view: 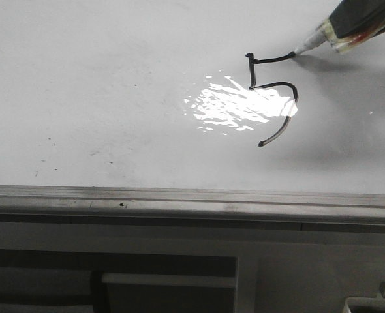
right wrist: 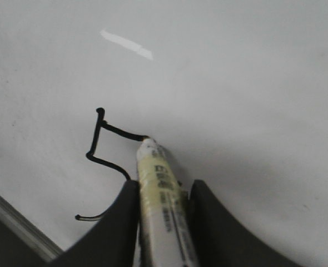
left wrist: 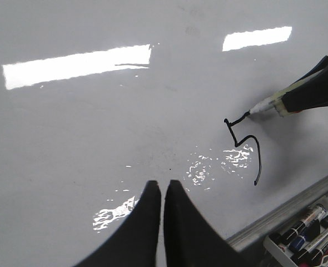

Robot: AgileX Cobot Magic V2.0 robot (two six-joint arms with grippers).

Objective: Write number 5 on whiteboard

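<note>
The whiteboard (view: 101, 85) fills the front view, glossy with bright glare. A black hand-drawn number 5 (view: 275, 98) stands on it at the right, also in the left wrist view (left wrist: 246, 146) and the right wrist view (right wrist: 105, 150). My right gripper (right wrist: 161, 189) is shut on a yellowish-white marker (right wrist: 161, 192). The marker (view: 320, 39) tip touches the right end of the 5's top bar. My left gripper (left wrist: 162, 186) is shut and empty, above bare board to the left of the 5.
A grey metal edge rail (view: 192, 201) runs along the board's near side. A tray of several spare markers (left wrist: 311, 233) sits just past the rail near the 5. Faint dark specks (view: 101, 155) mark the board at the left.
</note>
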